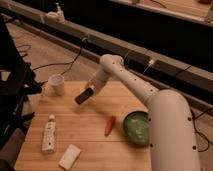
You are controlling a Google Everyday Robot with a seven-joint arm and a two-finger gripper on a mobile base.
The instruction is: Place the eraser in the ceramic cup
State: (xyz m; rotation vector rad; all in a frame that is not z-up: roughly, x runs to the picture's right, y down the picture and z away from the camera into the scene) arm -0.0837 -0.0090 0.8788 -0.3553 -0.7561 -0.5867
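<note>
Black flat rectangular eraser (83,96) is hanging tilted, clamped in the gripper (90,90), near the small white ceramic cup (56,84).

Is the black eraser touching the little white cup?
Apart. The camera view shows bare table between the eraser and the ceramic cup. The gripper holds the eraser beside the cup, not against it.

claw (90,89) white, over surface (100,147) near cup, clamped on black eraser (83,96) | ceramic cup (57,84) white | bowl (136,127) green | carrot (109,125) orange-red | tube (49,134), block (70,156) white | surface pale wood planks | arm (135,85) white
</note>
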